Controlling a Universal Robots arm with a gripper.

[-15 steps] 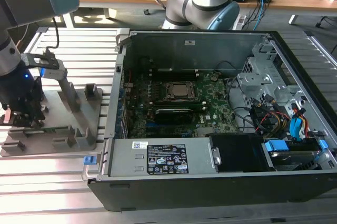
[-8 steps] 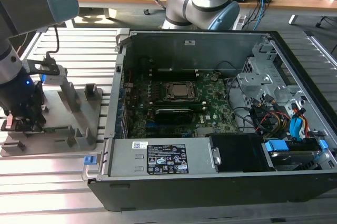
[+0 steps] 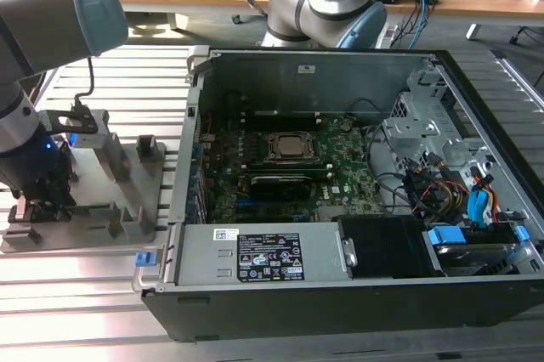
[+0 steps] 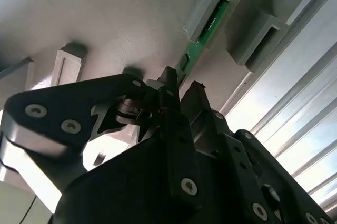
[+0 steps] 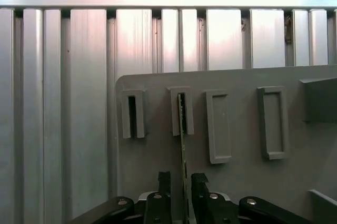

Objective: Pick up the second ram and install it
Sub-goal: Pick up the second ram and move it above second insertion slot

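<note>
My jaws are spread, one each side of the second ram (image 5: 182,134), which stands on edge, its far end slotted in the grey tray (image 5: 237,182).

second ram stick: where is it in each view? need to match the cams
Exterior view: too small to tell; the gripper sits over the grey tray at the exterior view's left.
Second wrist view: the second ram runs from a tray slot to between the gripper's fingers.
First wrist view: edge-on, a thin line between the open fingers.
Shared landmark: the grey tray.
</note>
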